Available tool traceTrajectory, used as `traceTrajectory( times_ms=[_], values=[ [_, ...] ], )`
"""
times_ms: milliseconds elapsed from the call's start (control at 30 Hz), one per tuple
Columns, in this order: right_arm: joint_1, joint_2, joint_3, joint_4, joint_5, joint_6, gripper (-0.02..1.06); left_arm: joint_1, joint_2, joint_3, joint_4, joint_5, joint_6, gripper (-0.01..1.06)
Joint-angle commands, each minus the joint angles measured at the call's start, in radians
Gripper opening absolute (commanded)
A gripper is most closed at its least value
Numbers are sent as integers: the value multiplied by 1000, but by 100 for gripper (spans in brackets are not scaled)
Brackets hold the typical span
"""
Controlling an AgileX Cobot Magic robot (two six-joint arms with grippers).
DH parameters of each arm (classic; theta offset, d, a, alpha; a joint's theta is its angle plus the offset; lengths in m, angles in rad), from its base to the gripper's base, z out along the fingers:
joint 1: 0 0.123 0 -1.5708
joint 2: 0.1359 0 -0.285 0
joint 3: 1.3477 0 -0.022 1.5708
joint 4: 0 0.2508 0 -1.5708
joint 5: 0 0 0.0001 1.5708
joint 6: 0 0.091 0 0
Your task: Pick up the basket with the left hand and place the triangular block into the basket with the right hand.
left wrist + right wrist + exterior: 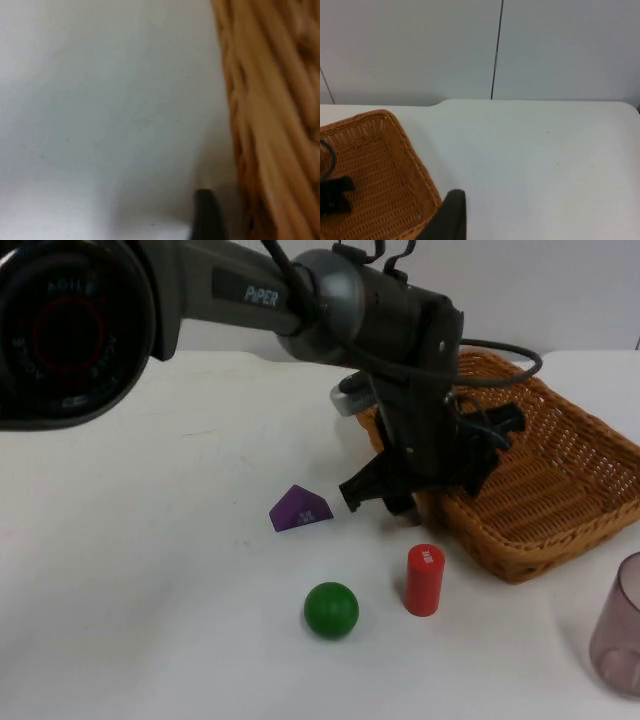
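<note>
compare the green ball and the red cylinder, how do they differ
The green ball is round all over and plain; the red cylinder stands upright on one flat end, with a small pale marking on its top face. The cylinder rises taller than the ball. The ball lies on the side toward the purple triangular block, the cylinder nearer the basket. Both rest on the white table, untouched.

Grey left arm (300, 290) marked "PiPER", rounded grey joint, black pincer (400, 502)

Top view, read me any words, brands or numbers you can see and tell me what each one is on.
"PiPER", in white, on the left arm.
Pale marking on the red cylinder: too small to read.
Pale marking on the purple triangular block: too blurred to read.
</note>
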Motion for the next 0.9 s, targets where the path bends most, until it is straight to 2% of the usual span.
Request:
traceTrajectory(
  times_ms=[0, 33, 167, 200, 333, 367, 567, 633, 700, 833, 867],
  values=[
    [-2, -6, -5, -13, -3, -3, 105, -5, 1, -4, 0, 8, -1, 45],
    [-2, -6, -5, -13, -3, -3, 105, -5, 1, -4, 0, 8, -1, 45],
    [-2, -6, -5, -29, -8, -3, 105, -5, -1, -4, -11, 38, -1, 23],
    [-2, -6, -5, -29, -8, -3, 105, -5, -1, -4, -11, 38, -1, 23],
    [-2, -7, -5, -32, -9, 7, 105, -5, -18, -9, -16, 59, -1, 2],
    [-2, -9, -5, -32, -9, 7, 105, -5, -26, -15, -16, 68, -1, 0],
    [-2, -22, -5, -32, -13, 7, 105, -5, -71, -15, 0, 91, -1, 0],
    [-2, -26, -5, -32, -13, 7, 105, -2, -102, -15, 40, 144, 10, 0],
    [-2, -26, -5, -30, -13, 7, 105, 3, -121, -15, 49, 158, 33, 0],
    [-2, -26, -5, -5, -30, 7, 105, 28, -201, -15, -12, 199, 212, 0],
    [-2, -26, -5, -5, -30, 7, 105, 28, -201, -15, -12, 199, 212, 0]
  ],
)
